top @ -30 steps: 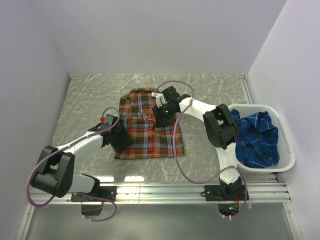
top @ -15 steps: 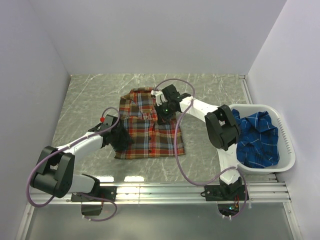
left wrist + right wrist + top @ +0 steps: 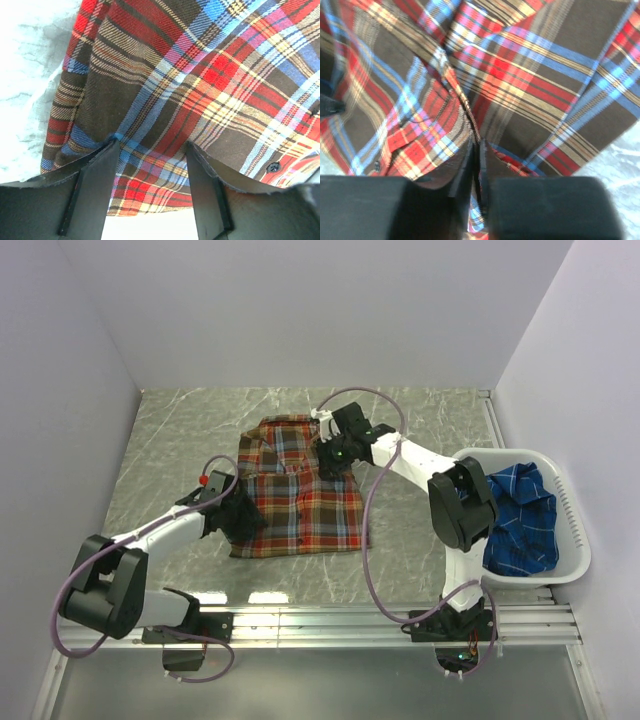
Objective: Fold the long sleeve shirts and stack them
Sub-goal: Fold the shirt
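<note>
**Red plaid shirt pinched near the collar, left gripper spread at its lower left corner**

In the top view, the left third of the table (image 3: 170, 450) is bare marble up to the left wall. The left gripper (image 3: 243, 523) rests at the lower left corner of the red-orange plaid shirt (image 3: 300, 495), its fingers (image 3: 100, 185) spread apart on the cloth, just inside the hem. The shirt lies mid-frame with bare table on all four sides, most of it to the left and right. The right gripper (image 3: 333, 452) sits at the shirt's upper right, near the collar, clamped on a thin ridge of plaid. At the right edge, the blue shirt (image 3: 520, 530) lies bunched in the white basket (image 3: 572, 515), against the right wall.

Compared with a second ago, the right gripper has moved toward the top of the frame, the right elbow has swung rightward over the basket, and the left gripper has hardly shifted.
</note>
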Controlling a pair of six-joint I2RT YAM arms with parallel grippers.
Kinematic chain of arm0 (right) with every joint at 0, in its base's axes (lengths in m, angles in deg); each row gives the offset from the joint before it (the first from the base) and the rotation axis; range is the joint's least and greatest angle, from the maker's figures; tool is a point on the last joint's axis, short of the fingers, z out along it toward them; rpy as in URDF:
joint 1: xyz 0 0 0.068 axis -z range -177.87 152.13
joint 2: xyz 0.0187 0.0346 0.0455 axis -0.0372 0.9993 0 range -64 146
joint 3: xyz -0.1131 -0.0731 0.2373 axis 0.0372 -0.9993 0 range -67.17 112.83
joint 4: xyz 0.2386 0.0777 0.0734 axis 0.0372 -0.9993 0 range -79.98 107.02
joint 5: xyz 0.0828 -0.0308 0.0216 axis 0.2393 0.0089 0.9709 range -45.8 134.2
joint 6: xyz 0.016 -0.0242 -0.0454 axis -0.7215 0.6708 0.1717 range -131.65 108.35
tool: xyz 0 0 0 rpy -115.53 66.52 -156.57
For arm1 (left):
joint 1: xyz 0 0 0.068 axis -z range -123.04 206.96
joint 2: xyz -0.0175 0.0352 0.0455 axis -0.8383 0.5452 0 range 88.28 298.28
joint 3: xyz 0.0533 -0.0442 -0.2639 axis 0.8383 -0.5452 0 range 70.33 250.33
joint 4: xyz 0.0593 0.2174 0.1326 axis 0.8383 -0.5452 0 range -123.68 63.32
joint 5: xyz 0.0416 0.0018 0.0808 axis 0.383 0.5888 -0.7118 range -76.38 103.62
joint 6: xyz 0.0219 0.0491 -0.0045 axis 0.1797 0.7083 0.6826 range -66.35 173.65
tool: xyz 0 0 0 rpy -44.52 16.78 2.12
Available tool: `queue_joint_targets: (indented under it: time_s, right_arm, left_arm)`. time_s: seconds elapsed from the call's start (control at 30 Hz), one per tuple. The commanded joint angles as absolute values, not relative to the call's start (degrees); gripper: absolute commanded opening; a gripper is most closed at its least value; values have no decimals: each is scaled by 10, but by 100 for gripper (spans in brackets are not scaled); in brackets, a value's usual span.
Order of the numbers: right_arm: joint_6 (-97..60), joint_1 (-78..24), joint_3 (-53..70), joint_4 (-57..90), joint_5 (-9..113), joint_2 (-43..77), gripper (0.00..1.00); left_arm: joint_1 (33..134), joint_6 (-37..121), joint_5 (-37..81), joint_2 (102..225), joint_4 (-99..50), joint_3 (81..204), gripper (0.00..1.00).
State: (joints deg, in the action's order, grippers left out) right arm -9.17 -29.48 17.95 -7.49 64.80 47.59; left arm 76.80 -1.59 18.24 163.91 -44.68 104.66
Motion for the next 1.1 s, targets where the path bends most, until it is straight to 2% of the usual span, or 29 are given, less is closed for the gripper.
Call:
queue_joint_targets:
  time_s: [0.0, 0.03, 0.13, 0.23, 0.27, 0.4, 0.5, 0.63, 0.7, 0.73, 0.83, 0.93, 1.07]
  right_arm:
    - [-116, -285, 176, -42, 625, 467, 26]
    - [-134, -285, 178, -41, 622, 462, 37]
    - [-159, -285, 177, -33, 613, 438, 49]
    - [-193, -281, 166, -22, 577, 401, 51]
    - [-217, -279, 162, -17, 572, 383, 51]
    - [-297, -244, 97, 15, 585, 343, 48]
    - [-368, -226, 29, 64, 614, 318, 44]
    - [-428, -204, -35, 125, 649, 329, 37]
    - [-449, -203, -61, 158, 653, 340, 34]
    - [-455, -203, -67, 168, 654, 353, 32]
    - [-466, -201, -74, 192, 657, 384, 28]
    - [-467, -200, -64, 187, 649, 414, 22]
    - [-466, -200, -35, 175, 651, 449, 21]
  left_arm:
    - [766, -12, 148, 1634, -493, 1029, 64]
    - [766, -11, 147, 1631, -498, 1036, 65]
    - [766, -8, 138, 1610, -517, 1061, 69]
    - [766, -7, 138, 1585, -533, 1098, 72]
    - [766, -7, 137, 1576, -543, 1108, 78]
    - [766, -2, 143, 1571, -542, 1163, 79]
    - [766, 1, 152, 1596, -518, 1197, 73]
    - [765, 8, 160, 1670, -484, 1239, 57]
    - [765, 15, 147, 1725, -479, 1259, 53]
    - [763, 16, 138, 1740, -480, 1274, 46]
    - [739, 19, 125, 1795, -477, 1291, 36]
    - [706, 21, 120, 1832, -471, 1293, 35]
    - [664, 19, 118, 1870, -465, 1283, 35]
